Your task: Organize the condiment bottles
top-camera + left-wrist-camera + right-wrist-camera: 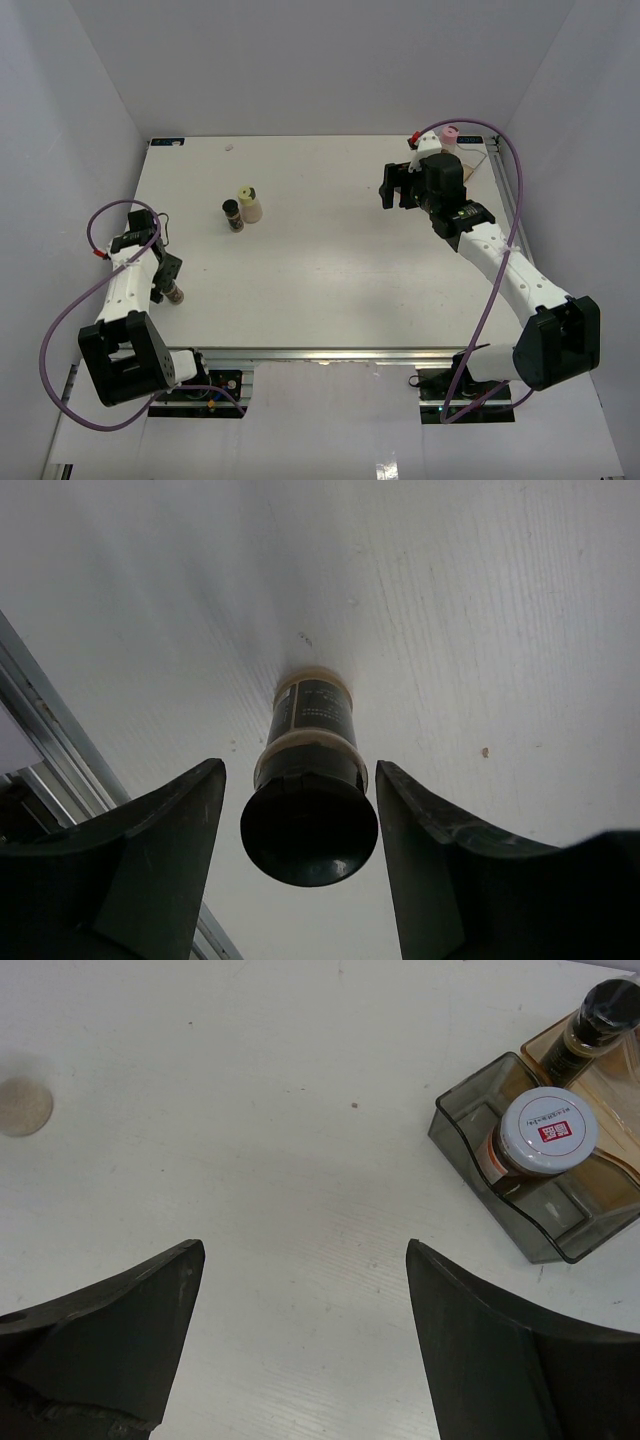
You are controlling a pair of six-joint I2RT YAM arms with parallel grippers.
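Because the left fingers [150,860] stand open around the black-capped bottle [310,820], far from the tray [465,1135], an off-centre squeeze could topple it on the desk [480,600]; the right fingers [500,1340], beside the tray, gape empty.

Bare table [300,1110] ahead of right hand [305,1250]; tray [470,1145] blocks its right. Black-capped bottle [312,715] between left hand [300,770] fingers [160,850], slim gaps.
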